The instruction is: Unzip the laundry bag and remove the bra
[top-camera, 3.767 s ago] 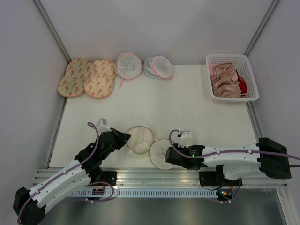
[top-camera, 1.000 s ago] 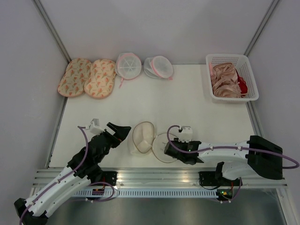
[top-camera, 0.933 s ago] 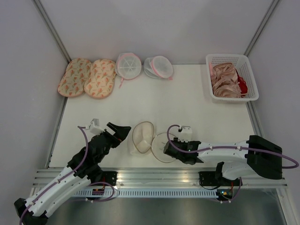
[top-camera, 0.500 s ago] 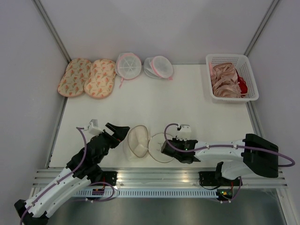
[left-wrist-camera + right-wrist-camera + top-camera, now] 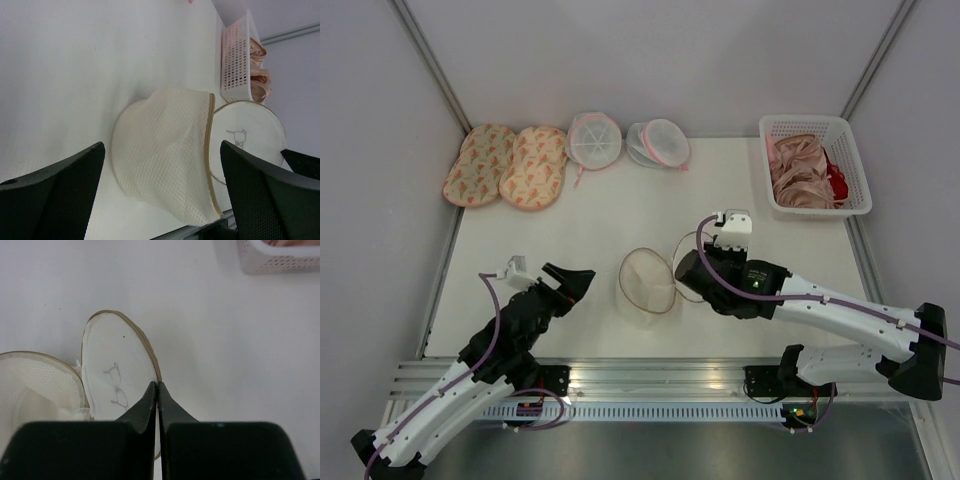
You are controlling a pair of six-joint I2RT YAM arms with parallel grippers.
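No word, number or brand can be read anywhere. The only sign is a small grey squiggle [image 5: 115, 385] on the flat white half of the laundry bag [image 5: 125, 347], left of centre in the right wrist view. It may be a logo, but it is too faint to tell.

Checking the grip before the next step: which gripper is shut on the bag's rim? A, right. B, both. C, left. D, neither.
A: the right gripper is pinched shut on the tan rim of the bag, while the left gripper stands open, apart from it.
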